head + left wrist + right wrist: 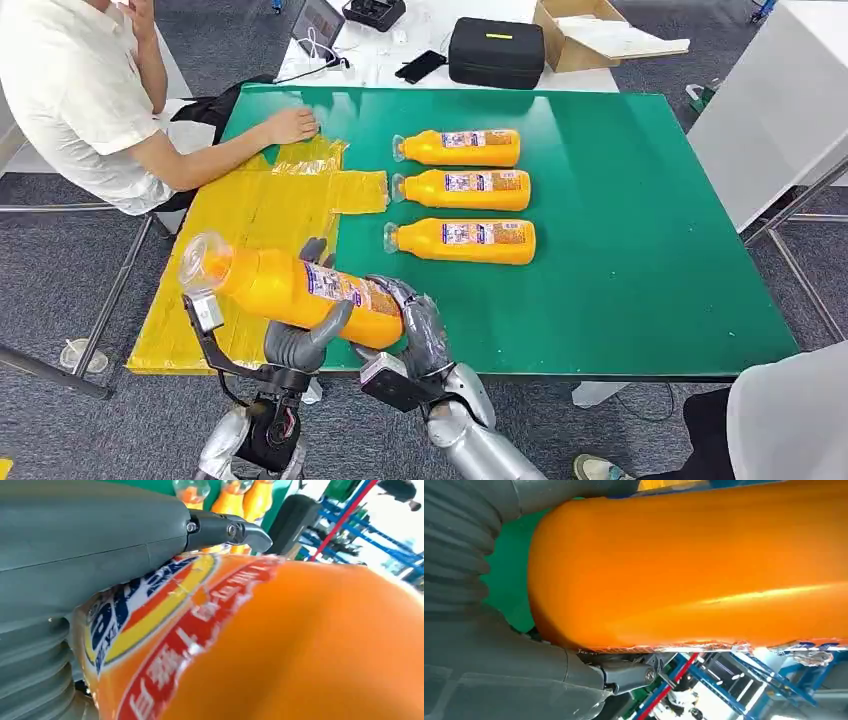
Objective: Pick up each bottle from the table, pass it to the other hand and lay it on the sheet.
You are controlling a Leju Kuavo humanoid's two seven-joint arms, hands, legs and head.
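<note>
Holding One Bottle With Both Hands

The orange bottle (290, 285) hangs over the near edge of the yellow sheet (250, 215). The left hand (305, 340) and right hand (415, 325) both grip it. Three more bottles (465, 190) lie beside the sheet.

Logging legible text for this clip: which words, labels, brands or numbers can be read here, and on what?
Nothing reads in full.
Held bottle, gripped by the left hand and right hand: red label band with white Chinese characters, cropped and skewed; I cannot read it with confidence.
Three bottles on the table: labels too small.
Black case: yellow mark, unreadable.
</note>
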